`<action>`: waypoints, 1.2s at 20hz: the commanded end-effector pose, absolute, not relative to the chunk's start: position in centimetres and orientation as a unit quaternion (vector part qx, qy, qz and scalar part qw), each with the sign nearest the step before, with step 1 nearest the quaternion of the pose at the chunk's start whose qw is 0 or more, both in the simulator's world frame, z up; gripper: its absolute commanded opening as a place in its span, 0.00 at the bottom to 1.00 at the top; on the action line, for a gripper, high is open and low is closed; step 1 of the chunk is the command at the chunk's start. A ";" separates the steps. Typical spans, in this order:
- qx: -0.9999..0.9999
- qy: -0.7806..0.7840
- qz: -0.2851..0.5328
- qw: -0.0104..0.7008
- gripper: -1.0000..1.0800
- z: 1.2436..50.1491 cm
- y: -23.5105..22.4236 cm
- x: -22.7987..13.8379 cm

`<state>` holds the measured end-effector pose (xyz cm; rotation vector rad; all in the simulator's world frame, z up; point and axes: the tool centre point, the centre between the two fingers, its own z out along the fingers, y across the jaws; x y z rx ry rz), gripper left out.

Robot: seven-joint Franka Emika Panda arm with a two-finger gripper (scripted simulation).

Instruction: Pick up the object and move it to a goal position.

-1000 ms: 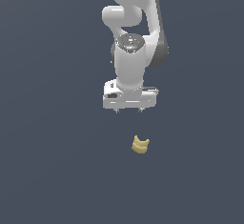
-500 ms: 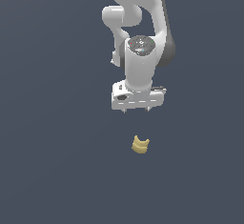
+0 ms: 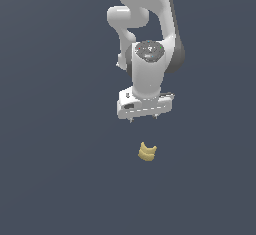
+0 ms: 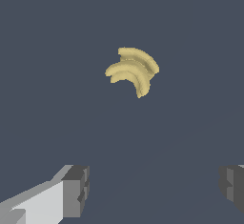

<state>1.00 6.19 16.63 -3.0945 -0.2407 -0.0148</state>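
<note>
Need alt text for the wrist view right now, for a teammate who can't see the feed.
A small pale yellow, curved, layered piece lies alone on a plain dark grey surface, untouched. Two grey fingers of the open gripper frame the foreground, set wide apart and holding nothing.

Honestly not much of a room here. The whole backdrop is one flat dark slate-blue surface (image 3: 50, 129) filling the exterior view edge to edge, with no visible seam between floor and wall. The wrist view shows the same dark blue-grey ground (image 4: 57, 37), plain and untextured apart from a very faint diagonal line. Lighting is soft and even, with barely any shadow anywhere.
</note>
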 end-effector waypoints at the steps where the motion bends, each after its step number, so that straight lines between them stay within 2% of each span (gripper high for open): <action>1: -0.995 -0.098 -0.005 0.017 0.96 16.4 6.3 1.4; 24: -0.912 -0.410 -0.001 0.003 0.96 12.2 7.9 7.5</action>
